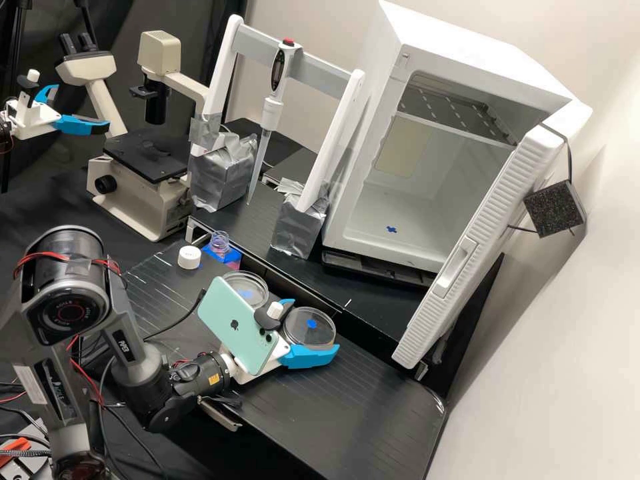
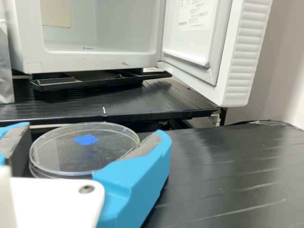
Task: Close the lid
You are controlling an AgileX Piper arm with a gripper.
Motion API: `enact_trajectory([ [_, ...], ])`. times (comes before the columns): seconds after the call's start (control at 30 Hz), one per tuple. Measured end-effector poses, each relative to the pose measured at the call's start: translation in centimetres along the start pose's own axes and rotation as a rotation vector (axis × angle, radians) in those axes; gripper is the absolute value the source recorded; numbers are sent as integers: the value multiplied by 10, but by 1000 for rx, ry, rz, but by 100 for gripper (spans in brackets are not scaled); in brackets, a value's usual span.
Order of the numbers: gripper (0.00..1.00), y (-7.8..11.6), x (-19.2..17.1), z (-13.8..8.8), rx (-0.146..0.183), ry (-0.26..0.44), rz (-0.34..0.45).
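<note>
Straddling round petri dish (image 1: 323, 331) at 12 o'clock from gripper (image 1: 315, 325), closed; likely needing slight centring before pressing lid (image 2: 66, 154) down.

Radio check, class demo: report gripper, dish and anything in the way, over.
Gripper around the round clear dish, hold unclear. Blue mark on top, lid seating not certain. Second dish close by, possible snag.
</note>
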Motion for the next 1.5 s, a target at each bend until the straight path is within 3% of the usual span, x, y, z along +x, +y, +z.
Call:
enact_trajectory([
  [0.63, 0, 0, 0, 0, 3, 0, -4],
  [0.8, 0, 4, -3, 0, 24, -4, -6],
  [0.97, 0, 18, -13, -7, 78, 25, 39],
  [1.1, 0, 28, -25, -25, 108, 119, 86],
  [1.33, 0, 22, -40, -59, 74, 327, 34],
  [1.5, 0, 12, -42, -72, 63, 420, -47],
])
